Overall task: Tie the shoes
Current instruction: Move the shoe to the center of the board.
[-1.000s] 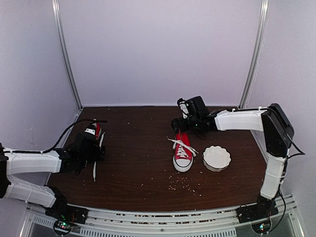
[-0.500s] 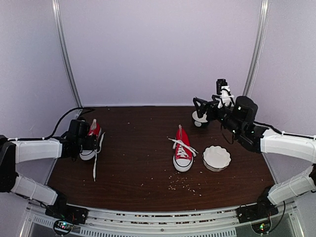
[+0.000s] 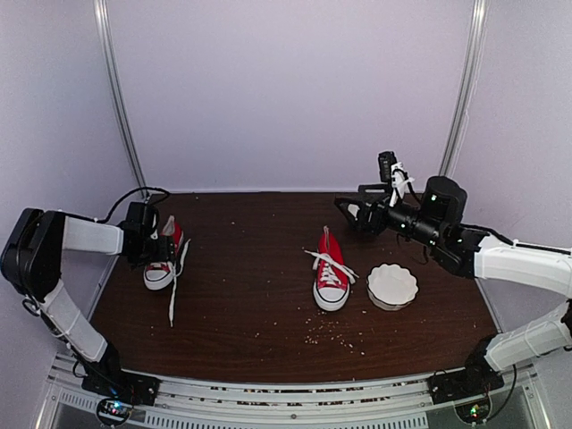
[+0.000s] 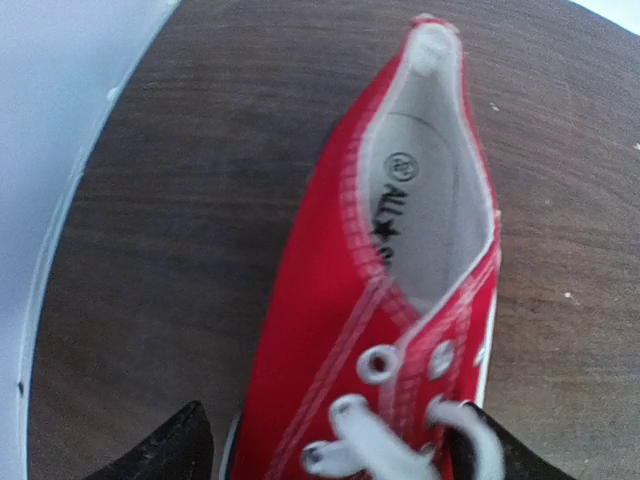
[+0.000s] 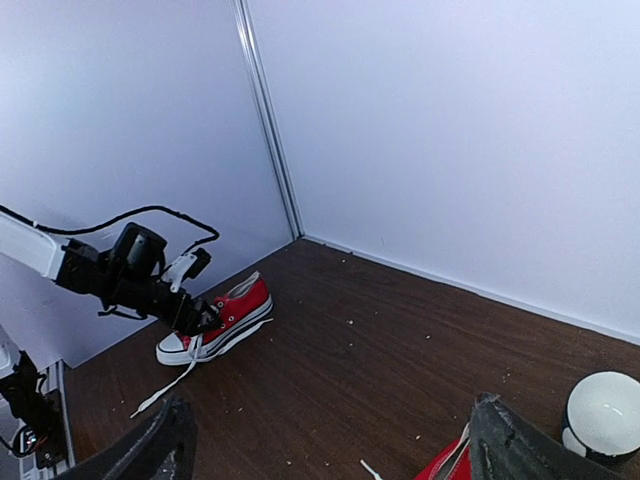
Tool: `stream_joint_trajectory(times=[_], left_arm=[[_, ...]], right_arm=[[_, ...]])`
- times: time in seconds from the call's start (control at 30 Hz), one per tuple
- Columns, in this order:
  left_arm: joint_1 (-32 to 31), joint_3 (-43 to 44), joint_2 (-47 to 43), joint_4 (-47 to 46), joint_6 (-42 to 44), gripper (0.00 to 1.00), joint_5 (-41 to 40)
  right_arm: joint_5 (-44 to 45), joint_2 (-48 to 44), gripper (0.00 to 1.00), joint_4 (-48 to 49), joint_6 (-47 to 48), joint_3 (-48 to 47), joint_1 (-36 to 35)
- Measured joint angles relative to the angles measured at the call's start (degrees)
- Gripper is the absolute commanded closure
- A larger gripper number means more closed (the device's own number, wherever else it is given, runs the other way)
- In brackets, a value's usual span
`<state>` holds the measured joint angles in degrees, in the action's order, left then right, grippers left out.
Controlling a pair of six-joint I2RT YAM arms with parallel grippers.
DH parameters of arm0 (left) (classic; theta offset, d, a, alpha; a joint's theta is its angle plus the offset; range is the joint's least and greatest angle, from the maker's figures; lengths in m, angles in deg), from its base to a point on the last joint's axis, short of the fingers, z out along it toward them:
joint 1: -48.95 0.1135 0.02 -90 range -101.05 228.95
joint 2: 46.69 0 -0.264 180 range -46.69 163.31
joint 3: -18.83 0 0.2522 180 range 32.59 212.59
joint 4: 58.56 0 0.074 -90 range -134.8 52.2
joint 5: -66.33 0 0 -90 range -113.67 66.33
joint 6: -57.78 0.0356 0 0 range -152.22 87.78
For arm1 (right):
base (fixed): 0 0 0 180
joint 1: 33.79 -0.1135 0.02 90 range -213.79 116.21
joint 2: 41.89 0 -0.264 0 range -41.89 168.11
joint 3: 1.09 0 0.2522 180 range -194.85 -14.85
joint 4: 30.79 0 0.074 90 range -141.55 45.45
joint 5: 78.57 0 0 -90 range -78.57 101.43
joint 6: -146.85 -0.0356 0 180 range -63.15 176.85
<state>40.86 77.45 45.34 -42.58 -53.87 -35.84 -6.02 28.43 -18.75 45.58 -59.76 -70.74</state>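
Left shoe [image 3: 162, 259] lies near the table [image 3: 259, 304]'s left edge, with the left gripper [image 3: 159, 239] spread astride its laced throat. Bare wood separates it from the middle shoe [image 3: 331, 273] and the bowl [image 3: 392, 285]. Right gripper [image 5: 335, 445] hangs spread and empty, having risen from behind that shoe's heel.

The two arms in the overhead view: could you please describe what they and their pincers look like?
The left arm and right arm have smooth white shells on their long links and black joint housings. A thin black cable loops along the left arm. The left pincer and right pincer have matte black fingers.
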Motion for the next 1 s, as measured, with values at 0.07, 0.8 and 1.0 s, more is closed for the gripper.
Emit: stream_joint_trajectory(times=[0.07,0.8,1.0], left_arm=[[-0.09,3.13,3.04,0.68,-0.04,0.33,1.9],[-35.12,1.68,3.78,-8.41,-21.99,1.0,2.05],[-37.99,4.55,5.4,-8.02,-27.63,1.0,-4.28]], right_arm=[[-0.92,-0.59,0.08,-1.36,-0.74,0.52,0.0],[-1.64,-7.96,0.14,-20.39,-3.26,5.14,-6.73],[1.05,-8.11,0.15,-28.44,-2.01,5.09,-10.62]])
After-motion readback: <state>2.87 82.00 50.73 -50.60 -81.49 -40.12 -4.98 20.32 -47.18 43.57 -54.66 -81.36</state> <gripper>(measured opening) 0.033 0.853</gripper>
